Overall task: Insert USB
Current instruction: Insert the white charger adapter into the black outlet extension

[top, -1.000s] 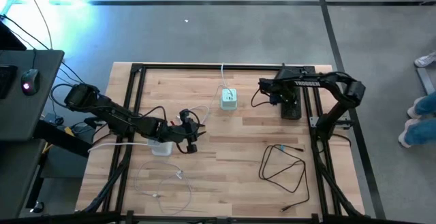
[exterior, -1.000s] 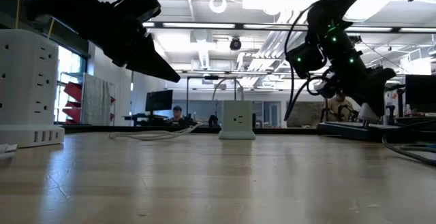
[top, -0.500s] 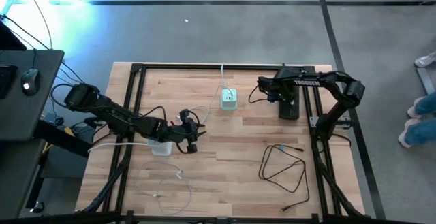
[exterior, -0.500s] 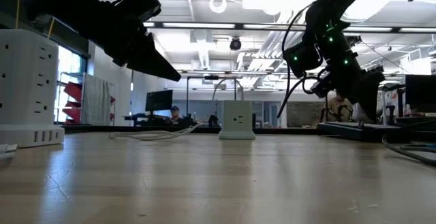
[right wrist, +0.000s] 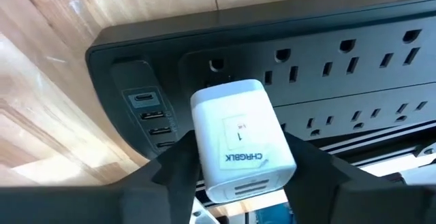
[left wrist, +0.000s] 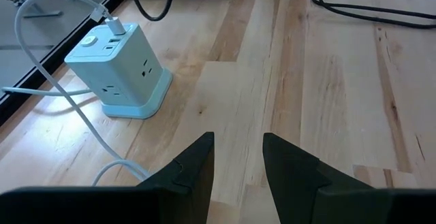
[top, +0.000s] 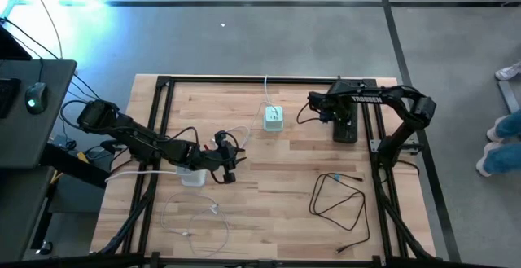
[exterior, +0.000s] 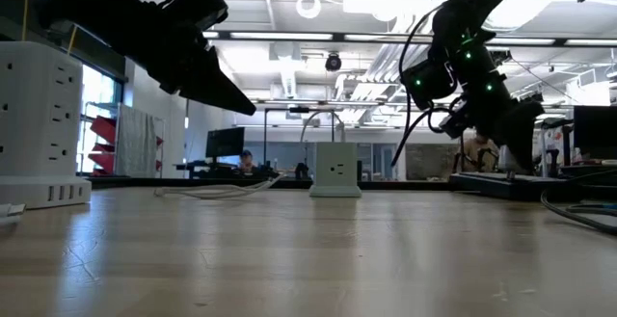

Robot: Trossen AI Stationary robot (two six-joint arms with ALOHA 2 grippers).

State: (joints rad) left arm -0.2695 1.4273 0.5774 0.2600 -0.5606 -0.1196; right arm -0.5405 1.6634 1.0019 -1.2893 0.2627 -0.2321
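The table (left wrist: 327, 108) is pale wood planks, smooth with a slight sheen. On it, the hub (left wrist: 119, 71) looks matt plastic; the charger (right wrist: 240, 139) smooth white plastic.

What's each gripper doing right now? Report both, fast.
Left gripper: open, holding nothing, above the table.
Right gripper: closed on the white charger block, at the black power strip.

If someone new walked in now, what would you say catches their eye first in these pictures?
Likely the white charger block between the right end effector's fingers, held against the black power strip at the table's far right. Next, the pale green outlet cube at the far middle, with the left end effector hovering nearby.
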